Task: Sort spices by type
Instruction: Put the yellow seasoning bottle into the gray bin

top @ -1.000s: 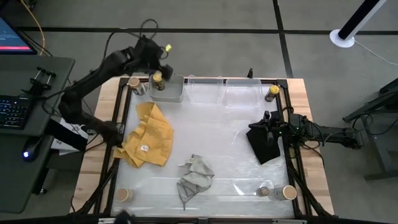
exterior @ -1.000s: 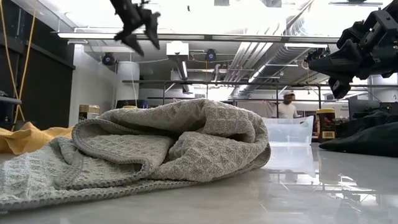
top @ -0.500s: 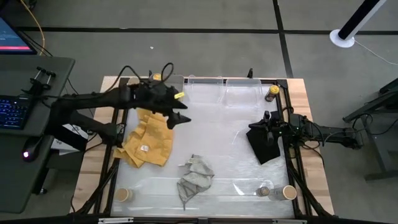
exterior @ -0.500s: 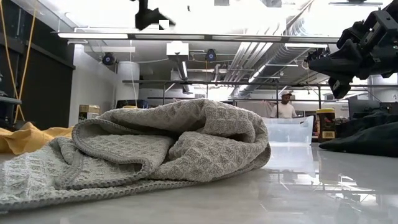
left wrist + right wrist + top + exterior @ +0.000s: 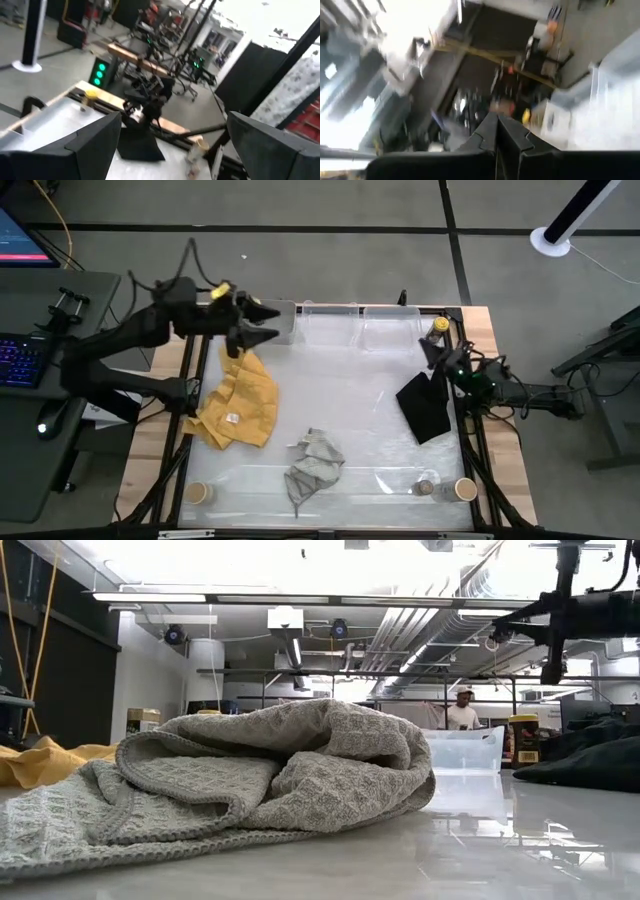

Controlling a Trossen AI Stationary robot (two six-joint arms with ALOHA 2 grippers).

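Claws first: the left claw (image 5: 262, 322) hung open and empty above the table's (image 5: 350, 395) 11 o'clock corner, jaws spread wide, as the left wrist view showed. Just beside it sat the grey bin (image 5: 283, 320), with the yellow cloth (image 5: 240, 395) below the arm. The right claw (image 5: 436, 352) was shut on nothing at about 2 o'clock, over the black cloth (image 5: 425, 405) and near a dark jar (image 5: 437, 328) with a gold top at the 1 o'clock corner. Farther out, a tan jar (image 5: 200, 492) stood at 7 o'clock, and a clear jar (image 5: 426, 487) and tan jar (image 5: 465, 489) stood close together at 5 o'clock. Other jars were hidden.

Risks, as a judgement: the dark jar stood at the table's rim, so a shut claw sweeping in could have knocked it off. The two jars at 5 o'clock stood so close that a grab for one might have tipped the other. The grey cloth (image 5: 315, 462) could have snagged a low pass.
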